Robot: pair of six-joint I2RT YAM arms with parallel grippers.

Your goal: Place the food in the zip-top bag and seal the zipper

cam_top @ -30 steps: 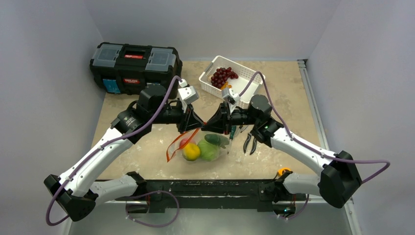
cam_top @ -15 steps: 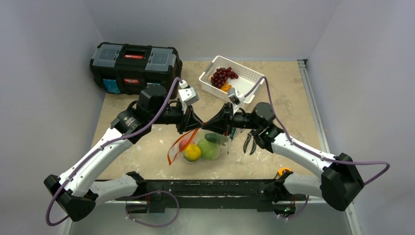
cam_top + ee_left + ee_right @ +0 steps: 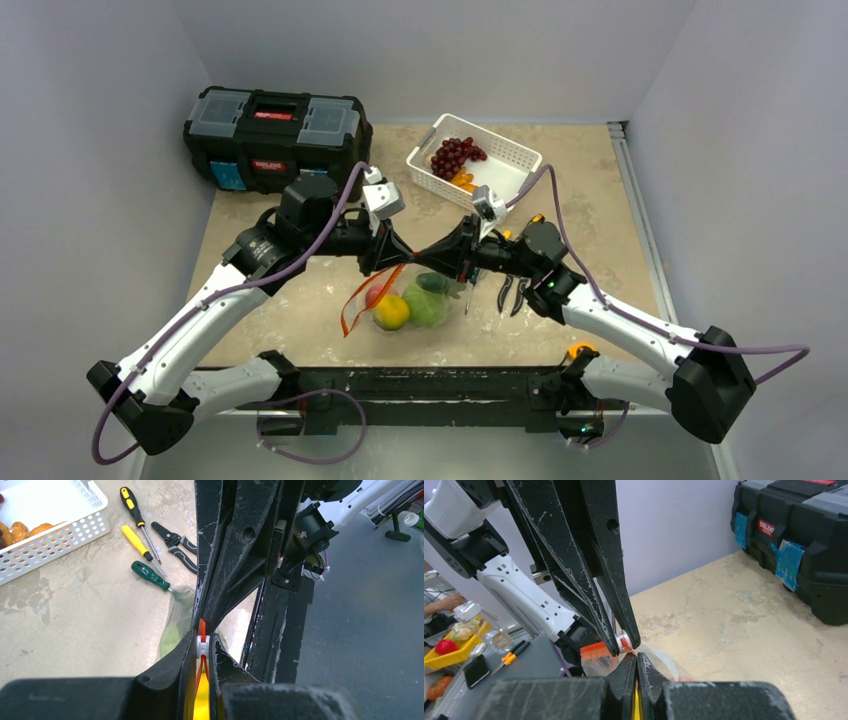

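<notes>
- At the table's middle, just beyond the arm bases, the zip-top bag (image 3: 445, 300) holds the food (image 3: 418, 298): citrus (image 3: 391, 311), cabbage (image 3: 428, 309), cucumber (image 3: 434, 283), peach (image 3: 376, 293).
- Above it the left gripper (image 3: 201, 642) pinches the white slider (image 3: 623, 642). The right gripper (image 3: 636, 656), tip to tip with it, is clamped narrow on the bag's mouth.
- Sealing looks in hand. Next the slider should run along the orange-red zipper (image 3: 347, 310) sagging toward 7 o'clock, right gripper letting go.
- Open room lies at 9 o'clock. Screwdrivers (image 3: 141, 542) and pliers (image 3: 176, 547) crowd 3 o'clock, with the basket (image 3: 498, 170) at 1 and the toolbox (image 3: 275, 125) at 11.
</notes>
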